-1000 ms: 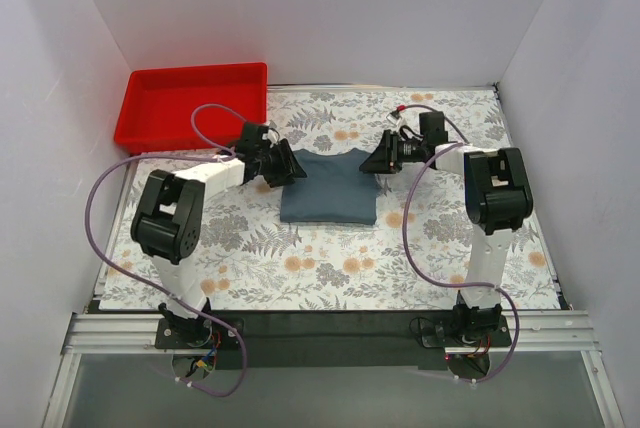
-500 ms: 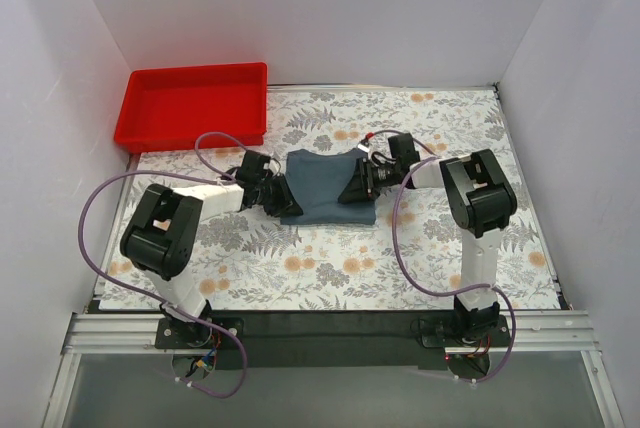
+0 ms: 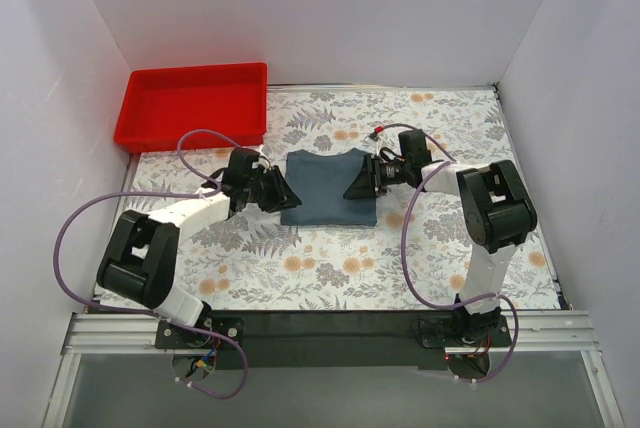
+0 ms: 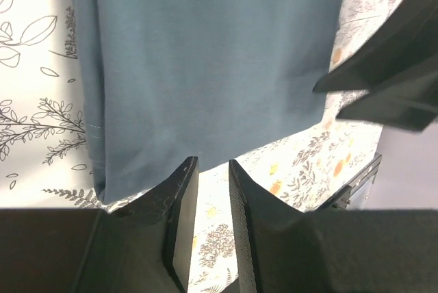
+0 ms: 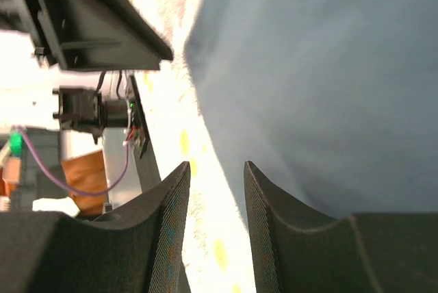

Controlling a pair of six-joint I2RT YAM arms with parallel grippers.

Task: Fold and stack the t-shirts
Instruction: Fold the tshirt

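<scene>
One slate blue-grey t-shirt [image 3: 330, 188] is seen folded into a compact rectangle, lying flat at mid table [image 3: 330, 283] on the floral cover, neckline notch at the far edge. Folding of this shirt is judged done or nearly so; a last edge tidy may be left. No second shirt is seen in any view, so nothing is stacked yet. A red tray [image 3: 190, 108] sits at the far left, well apart from the shirt.

The left gripper [image 3: 278, 191] is placed at the shirt's left near corner, and the right gripper [image 3: 358, 186] over its right edge, both low.

Top view: the whole shirt outline, both arms, tray and purple cables [image 3: 75, 223] are shown, but the finger gaps cannot be read there.

Left wrist view: the fingers [image 4: 179, 204] are seen only narrowly apart, bare table in the gap, no cloth clamped; the shirt's edge lies just beyond the tips. A stitched hem is shown along one side edge, and the dark tip of the other gripper across the shirt.

Right wrist view: the fingers [image 5: 171, 218] are seen apart, wider, nothing held; the shirt's edge is just beside the tips, and the cloth surface looks smooth. The opposite gripper and the frame at the near edge are also caught, blurred.
</scene>
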